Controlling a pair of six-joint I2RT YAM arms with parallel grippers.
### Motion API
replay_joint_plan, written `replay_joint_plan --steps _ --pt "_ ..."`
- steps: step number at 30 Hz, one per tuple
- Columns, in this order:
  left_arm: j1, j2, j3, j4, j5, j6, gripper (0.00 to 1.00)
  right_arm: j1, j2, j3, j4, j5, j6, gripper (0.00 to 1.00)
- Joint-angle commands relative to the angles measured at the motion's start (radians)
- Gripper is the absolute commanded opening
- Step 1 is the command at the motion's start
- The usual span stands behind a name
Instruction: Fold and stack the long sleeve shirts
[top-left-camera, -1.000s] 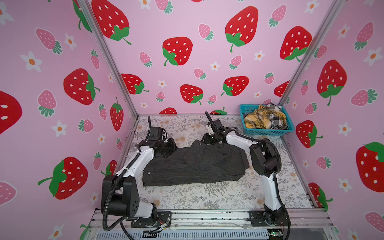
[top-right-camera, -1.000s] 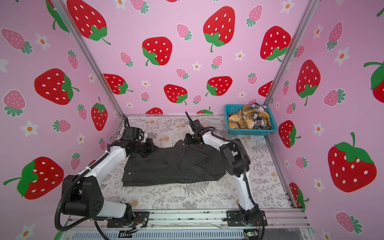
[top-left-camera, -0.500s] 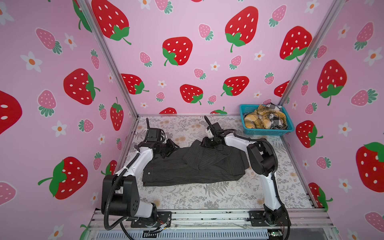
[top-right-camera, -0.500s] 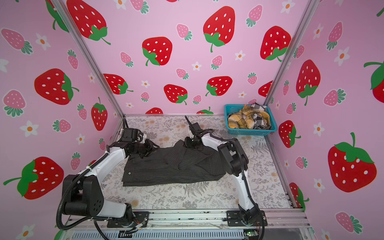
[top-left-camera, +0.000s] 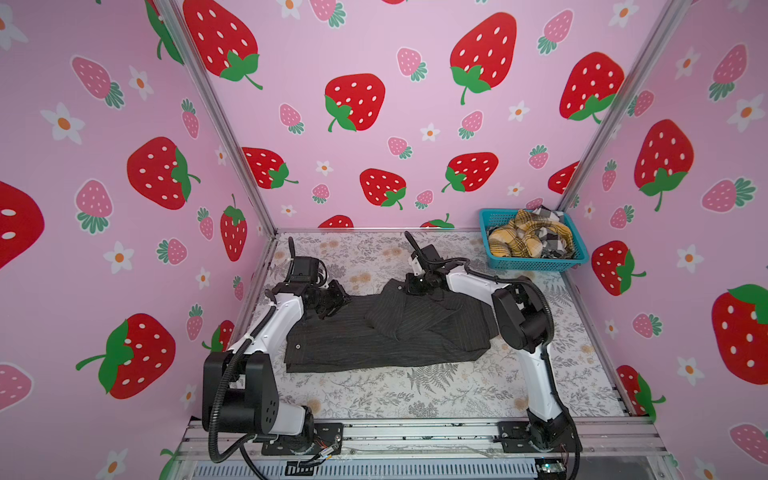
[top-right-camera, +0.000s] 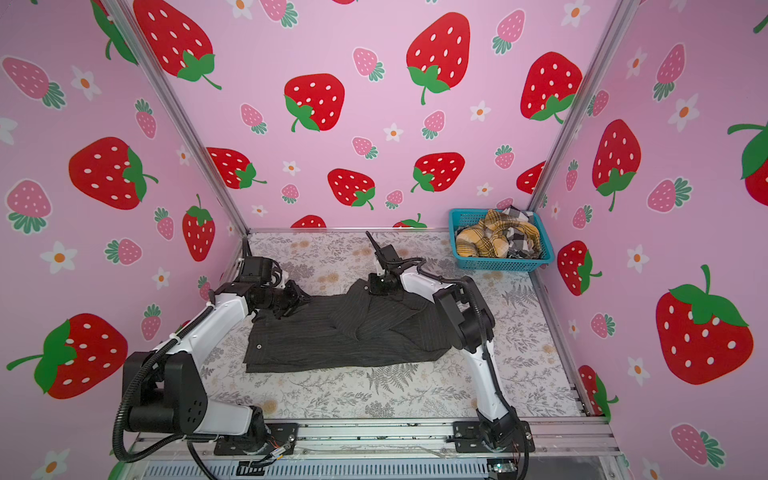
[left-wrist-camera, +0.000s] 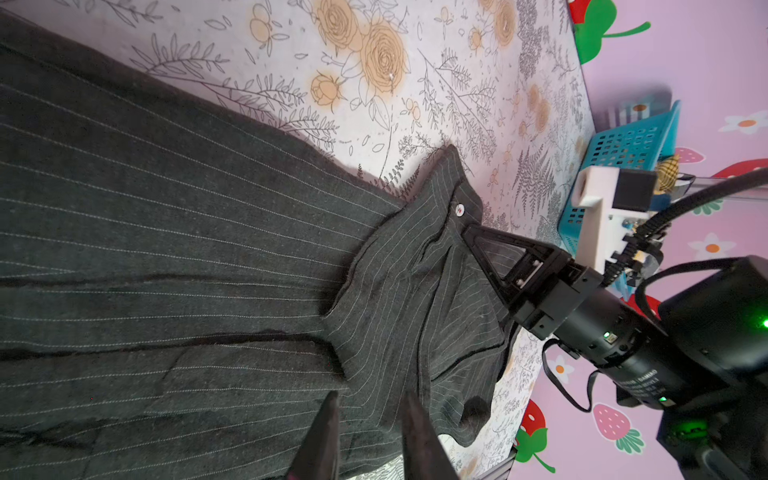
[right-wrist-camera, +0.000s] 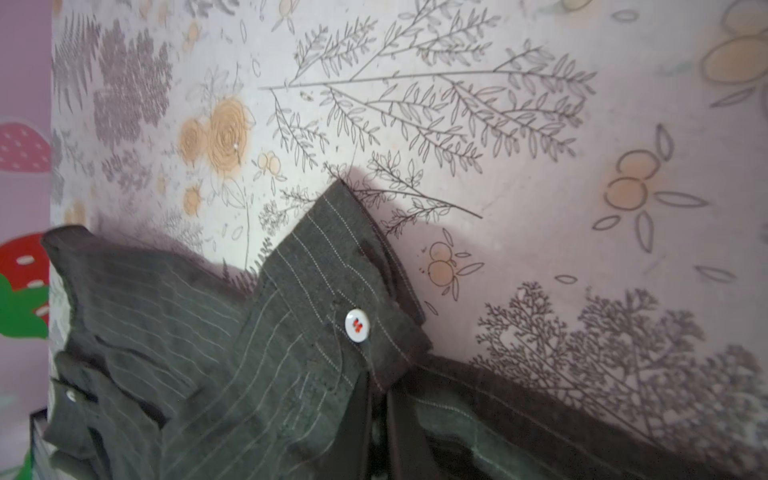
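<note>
Currently: shirt (top-left-camera: 386, 332), charcoal pinstripe, half-folded flat on table (top-left-camera: 374, 399).
Soft, light, limp (best taken at the cuff (right-wrist-camera: 353, 291)); right gripper (left-wrist-camera: 466, 227) pinched shut on it, left gripper (left-wrist-camera: 370, 409) parted above cloth, empty.

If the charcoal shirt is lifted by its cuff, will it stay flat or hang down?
Likely it hangs limp: the charcoal shirt lies in soft folds. It looks thin, so probably light. The cuff seems thicker and stitched, so the right gripper, jaws shut on it, should hold without slipping.
</note>
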Motion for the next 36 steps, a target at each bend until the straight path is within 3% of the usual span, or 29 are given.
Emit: replay_joint_plan --steps 1,5,10,11,14,16,23,28,36 --pt "0.018 -0.014 0.069 -0.065 -0.010 0.027 0.30 0.026 -0.076 0.038 0.010 0.072 -0.056 0.05" --pt "0.064 -0.051 0.091 -0.116 -0.024 0.022 0.34 0.105 -0.151 0.051 0.014 0.163 -0.130 0.03" --pt "0.122 -0.130 0.070 -0.185 -0.034 0.004 0.40 0.283 -0.177 0.025 0.023 0.264 -0.205 0.05" --pt "0.125 -0.144 0.055 -0.193 -0.037 0.002 0.40 0.318 -0.173 0.015 0.031 0.273 -0.207 0.08" --pt "0.125 -0.192 -0.055 -0.169 -0.015 -0.036 0.45 0.418 -0.147 -0.019 0.055 0.272 -0.196 0.42" --pt "0.125 -0.221 -0.161 -0.119 0.027 -0.077 0.53 0.452 -0.145 -0.047 0.068 0.269 -0.170 0.54" --pt "0.125 -0.265 -0.346 -0.033 0.057 -0.156 0.57 0.393 -0.283 -0.165 0.087 0.269 -0.058 0.63" --pt "0.115 -0.211 -0.355 0.020 0.070 -0.203 0.56 0.288 -0.305 -0.184 -0.022 0.273 -0.024 0.55" --pt "0.086 -0.082 -0.338 0.062 0.019 -0.214 0.51 0.181 -0.381 -0.340 0.015 0.241 0.043 0.52"
